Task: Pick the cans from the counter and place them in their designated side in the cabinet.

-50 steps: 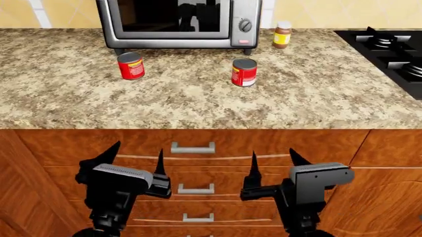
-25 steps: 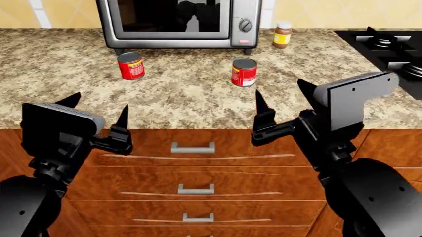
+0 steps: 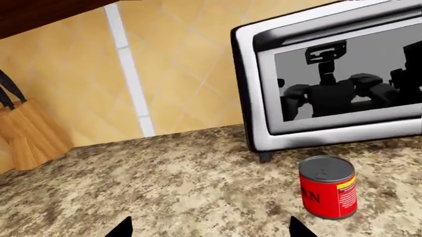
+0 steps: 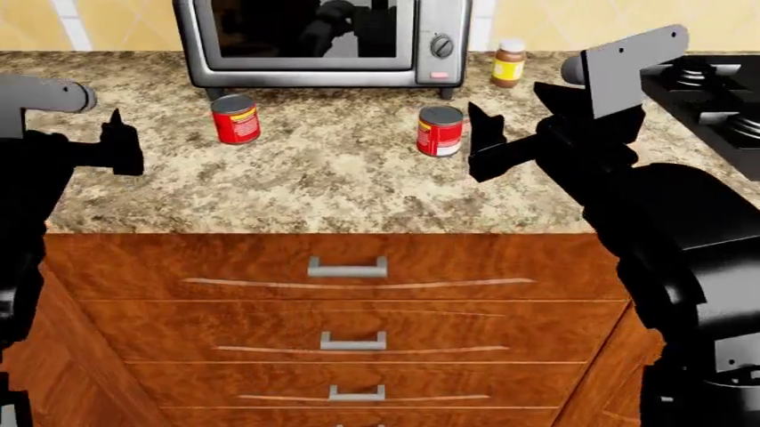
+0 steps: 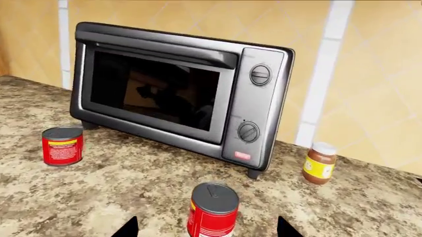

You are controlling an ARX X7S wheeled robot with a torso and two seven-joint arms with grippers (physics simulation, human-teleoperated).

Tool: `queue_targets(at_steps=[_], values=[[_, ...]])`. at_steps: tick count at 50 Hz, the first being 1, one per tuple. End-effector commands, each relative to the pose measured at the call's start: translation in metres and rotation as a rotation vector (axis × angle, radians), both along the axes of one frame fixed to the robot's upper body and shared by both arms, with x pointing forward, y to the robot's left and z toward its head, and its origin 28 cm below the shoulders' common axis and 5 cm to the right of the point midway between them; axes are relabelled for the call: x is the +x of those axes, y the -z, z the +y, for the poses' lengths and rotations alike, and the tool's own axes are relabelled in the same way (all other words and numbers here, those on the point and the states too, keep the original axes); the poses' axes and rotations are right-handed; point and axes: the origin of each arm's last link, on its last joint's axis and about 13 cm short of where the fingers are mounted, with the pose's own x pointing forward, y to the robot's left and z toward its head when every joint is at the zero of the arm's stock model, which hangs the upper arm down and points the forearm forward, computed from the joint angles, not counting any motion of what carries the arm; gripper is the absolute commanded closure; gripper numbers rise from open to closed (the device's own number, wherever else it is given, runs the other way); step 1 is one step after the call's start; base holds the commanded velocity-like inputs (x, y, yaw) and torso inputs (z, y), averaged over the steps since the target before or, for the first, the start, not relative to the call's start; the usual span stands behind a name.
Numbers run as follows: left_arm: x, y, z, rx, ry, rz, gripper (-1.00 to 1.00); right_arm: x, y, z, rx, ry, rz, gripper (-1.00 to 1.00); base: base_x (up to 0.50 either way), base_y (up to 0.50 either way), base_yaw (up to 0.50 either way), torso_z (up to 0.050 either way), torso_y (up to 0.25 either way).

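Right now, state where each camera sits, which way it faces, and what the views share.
Head view: high, looking down over the counter; left gripper and right gripper show.
Left wrist view: behind that gripper's fingertips, facing the left can and toaster oven.
Right wrist view: faces the right can.
Shared: both cans and the oven appear in the head and right wrist views.

My head camera looks down over the tabletop [image 4: 356, 178] from above, while both wrist cameras sit low and close, facing the oven [image 5: 181, 94] all share.

Two red cans [image 4: 237, 120] [image 4: 440, 131] stand upright, apart, on granite counter [image 4: 333, 187].
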Motion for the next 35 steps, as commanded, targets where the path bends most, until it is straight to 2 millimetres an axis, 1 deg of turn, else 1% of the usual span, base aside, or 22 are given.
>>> queue_targets(at_steps=[1, 6, 11, 18, 28, 35], values=[[0.0284, -0.0048, 0.0155, 0.018, -0.110, 0.039, -1.00, 0.0256, 0.0042, -0.0099, -0.001, -0.002, 0.060, -1.00, 0.19, 0.00, 0.00, 0.000, 0.000], [0.0298, -0.0076, 0.0152, 0.029, -0.115, 0.037, -1.00, 0.0271, 0.0077, -0.0092, 0.004, -0.009, 0.073, -1.00, 0.19, 0.00, 0.00, 0.000, 0.000], [0.0286, -0.0050, 0.0149, 0.031, -0.115, 0.045, -1.00, 0.0270, 0.0092, -0.0066, 0.003, -0.029, 0.081, -1.00, 0.22, 0.00, 0.00, 0.000, 0.000], [0.0276, -0.0069, 0.0153, 0.035, -0.119, 0.042, -1.00, 0.0258, 0.0110, -0.0047, 0.007, -0.047, 0.087, -1.00, 0.22, 0.00, 0.00, 0.000, 0.000], [0.0253, -0.0116, 0.0176, 0.042, -0.126, 0.041, -1.00, 0.0241, 0.0090, -0.0029, 0.006, -0.060, 0.083, -1.00, 0.23, 0.00, 0.00, 0.000, 0.000], [0.0250, -0.0140, 0.0171, 0.045, -0.123, 0.038, -1.00, 0.0229, 0.0113, -0.0027, 0.010, -0.065, 0.088, -1.00, 0.24, 0.00, 0.00, 0.000, 0.000]])
